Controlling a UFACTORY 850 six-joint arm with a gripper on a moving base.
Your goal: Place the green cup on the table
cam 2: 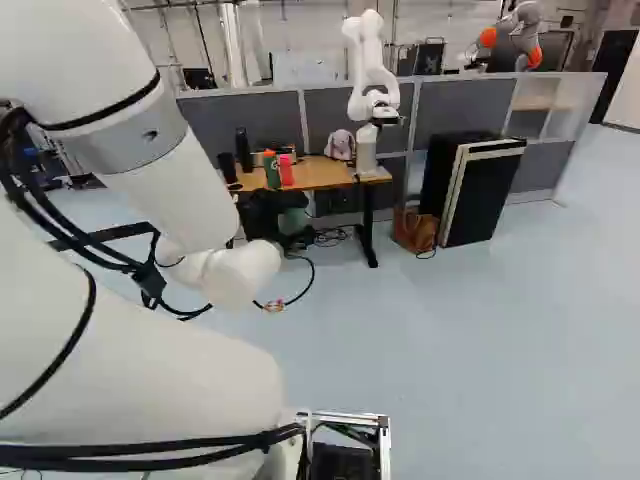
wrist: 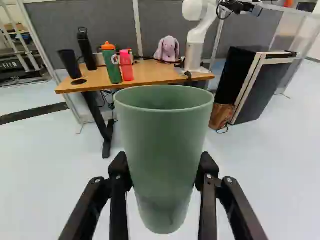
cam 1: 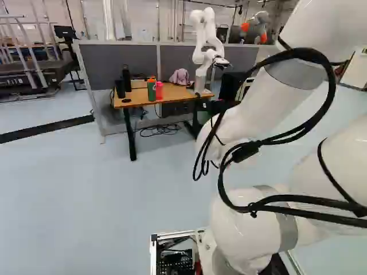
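Observation:
In the right base view my gripper (cam 2: 270, 212) is a dark shape ahead of the arm, with the pale green cup (cam 2: 293, 222) at it. The wrist view shows the gripper (wrist: 164, 175) shut on the green cup (wrist: 163, 135), one finger on each side. The cup is roughly upright, its rim up and its narrow base down, held in the air over the floor. Beyond it stands the wooden table (wrist: 145, 72), apart from the cup; in the left base view the table (cam 1: 135, 101) is left of the arm.
On the table are a green bottle with orange lid (wrist: 112, 65), a pink bottle (wrist: 126, 66), a black bottle (wrist: 86, 49), a black cup (wrist: 70, 64), a plush rabbit (wrist: 167, 49) and another robot (wrist: 194, 50). Grey partitions (wrist: 165, 20) stand behind; a black panel (cam 2: 470, 190) and brown bag (cam 2: 415, 228) are beside.

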